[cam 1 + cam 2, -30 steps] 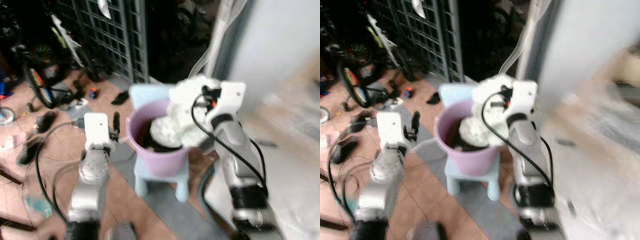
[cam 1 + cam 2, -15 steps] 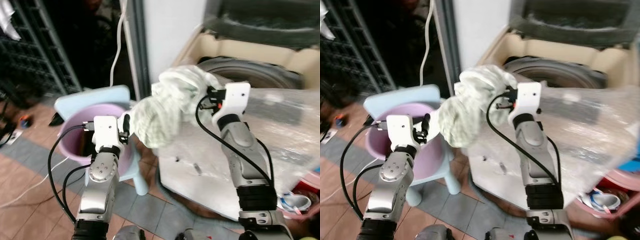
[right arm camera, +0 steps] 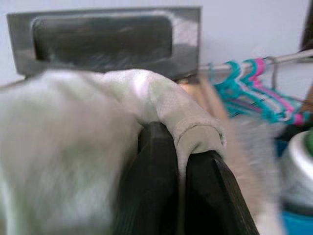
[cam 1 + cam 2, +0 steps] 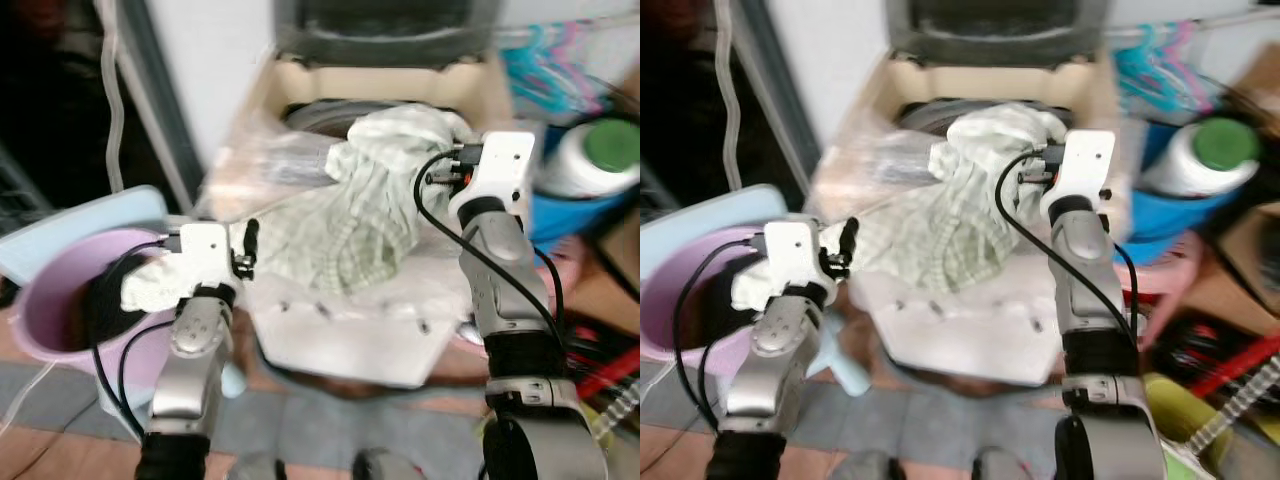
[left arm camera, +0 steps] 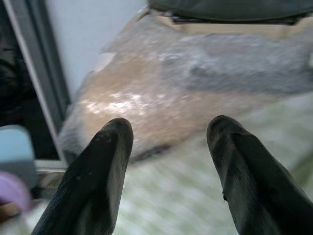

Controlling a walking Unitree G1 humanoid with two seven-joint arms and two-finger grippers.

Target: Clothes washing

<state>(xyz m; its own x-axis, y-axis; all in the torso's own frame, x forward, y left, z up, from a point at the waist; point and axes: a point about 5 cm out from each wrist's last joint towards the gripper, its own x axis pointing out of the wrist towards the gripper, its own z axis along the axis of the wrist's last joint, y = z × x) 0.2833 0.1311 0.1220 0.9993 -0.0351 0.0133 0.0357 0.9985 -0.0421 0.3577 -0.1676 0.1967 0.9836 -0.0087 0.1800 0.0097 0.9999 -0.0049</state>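
Observation:
My right gripper [image 3: 180,147] is shut on a fold of a pale green-and-white checked garment [image 4: 350,230]. It holds the garment up at the rim of the cream top-loading washing machine [image 4: 480,95], whose lid [image 4: 385,25] stands open. The cloth hangs from the drum opening [image 4: 320,112] down over the plastic-wrapped front. My left gripper [image 5: 168,129] is open, just above the garment's lower part, nothing between its fingers. A purple bucket [image 4: 35,320] sits to the left on a pale blue stool [image 4: 60,225], with a pale bit of cloth [image 4: 148,285] at its rim.
A white bottle with a green cap [image 4: 590,155] stands in a blue basin [image 4: 565,215] to the right of the machine. Teal and pink hangers [image 4: 545,55] hang behind it. A hose [image 4: 112,90] runs down the wall on the left. Red clutter [image 4: 600,365] lies on the floor at right.
The view has swung right from the bucket to the washing machine. My right gripper has carried the garment out of the bucket and over to the drum, where it now drapes down.

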